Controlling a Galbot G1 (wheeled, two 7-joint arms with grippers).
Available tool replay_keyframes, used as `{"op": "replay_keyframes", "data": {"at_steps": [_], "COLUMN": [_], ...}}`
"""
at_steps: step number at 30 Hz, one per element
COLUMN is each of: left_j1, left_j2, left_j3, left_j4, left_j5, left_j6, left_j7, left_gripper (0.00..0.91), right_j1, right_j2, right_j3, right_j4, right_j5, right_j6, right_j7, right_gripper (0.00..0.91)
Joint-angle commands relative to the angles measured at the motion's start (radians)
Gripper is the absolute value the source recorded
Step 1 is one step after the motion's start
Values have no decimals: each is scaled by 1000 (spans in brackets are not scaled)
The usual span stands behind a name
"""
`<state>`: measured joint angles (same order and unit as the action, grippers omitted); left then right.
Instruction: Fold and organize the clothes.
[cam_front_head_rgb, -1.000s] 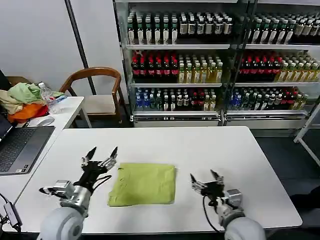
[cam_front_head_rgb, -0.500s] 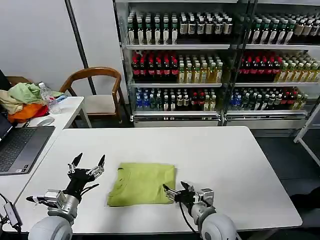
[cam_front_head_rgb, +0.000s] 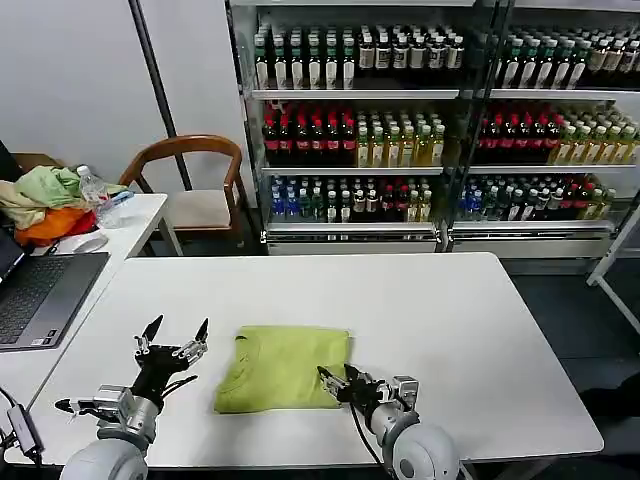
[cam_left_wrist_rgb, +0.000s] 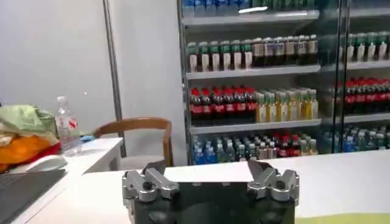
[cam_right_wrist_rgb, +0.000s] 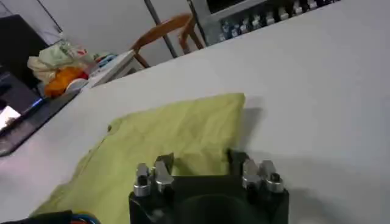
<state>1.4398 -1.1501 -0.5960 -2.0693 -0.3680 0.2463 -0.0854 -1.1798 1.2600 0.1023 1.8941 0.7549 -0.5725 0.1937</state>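
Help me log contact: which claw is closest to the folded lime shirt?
The right claw, at the lime T-shirt's near right corner; the left claw stands apart to its left.

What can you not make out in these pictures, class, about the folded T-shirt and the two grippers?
- T-shirt: its printed side and inner layers, hidden by its own folds in the head view.
- Right gripper: how much of the shirt's near corner its fingertips pinch; head view too small, right wrist view blocked by the gripper body.
- Left gripper: body below the fingertips cut off in the left wrist view.
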Motion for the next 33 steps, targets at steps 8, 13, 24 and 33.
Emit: {"op": "replay_keyframes", "data": {"at_steps": [8, 13, 24, 33], "left_j1": [11, 10, 12, 8], "left_j2": [-9, -9, -12, -23], "left_j3": [8, 8, 12, 22], "left_j4": [9, 15, 25, 39], "left_j5": [22, 22, 31, 41], "left_j6": [6, 6, 3, 2], "left_j7": [-14, -15, -14, -14], "left_gripper": [907, 907, 907, 907], "right_j1": [27, 58, 174, 160], "right_j2": [11, 18, 28, -6], "right_j3": [3, 13, 93, 137], "right_j4": [-16, -24, -131, -148], "right_j5": [16, -19, -72, -84], "right_j6": [-6, -5, 37, 81], "right_j7": [-3, -11, -2, 18], "right_gripper": [0, 0, 0, 0]}}
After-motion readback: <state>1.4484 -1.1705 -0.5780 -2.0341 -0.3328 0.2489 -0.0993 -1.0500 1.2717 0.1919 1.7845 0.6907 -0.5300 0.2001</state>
